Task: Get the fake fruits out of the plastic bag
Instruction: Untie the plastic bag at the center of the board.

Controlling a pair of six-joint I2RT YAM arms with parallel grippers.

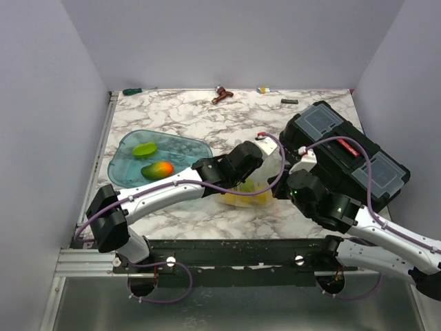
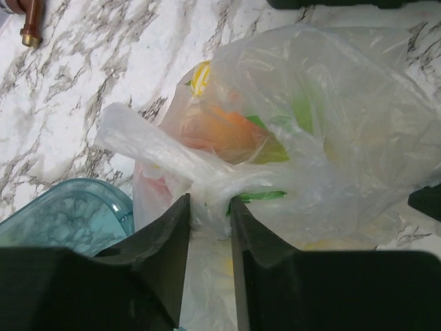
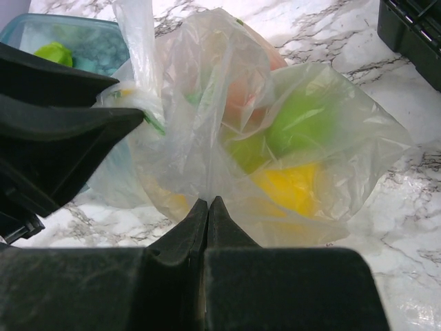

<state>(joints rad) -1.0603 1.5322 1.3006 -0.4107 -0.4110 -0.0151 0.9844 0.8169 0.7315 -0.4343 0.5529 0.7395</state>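
Note:
The plastic bag (image 1: 251, 193) lies at mid-table, crinkly and clear, with fake fruits inside: an orange one (image 2: 220, 131), a green one (image 3: 303, 121) and a yellow one (image 3: 289, 186). My left gripper (image 2: 209, 202) stands at the bag's left side, jaws apart, with a bunched fold of film between the fingers. My right gripper (image 3: 208, 201) is shut, pinching the bag's film at its near edge. Two more fruits lie in the teal tray (image 1: 124, 162): a green one (image 1: 145, 149) and a red-orange mango (image 1: 157, 169).
A black toolbox (image 1: 344, 155) sits right of the bag, close behind the right arm. Small items lie along the back edge, among them a brown piece (image 1: 222, 94) and a green piece (image 1: 132, 90). The tray's corner (image 2: 62, 214) is just left of the left fingers.

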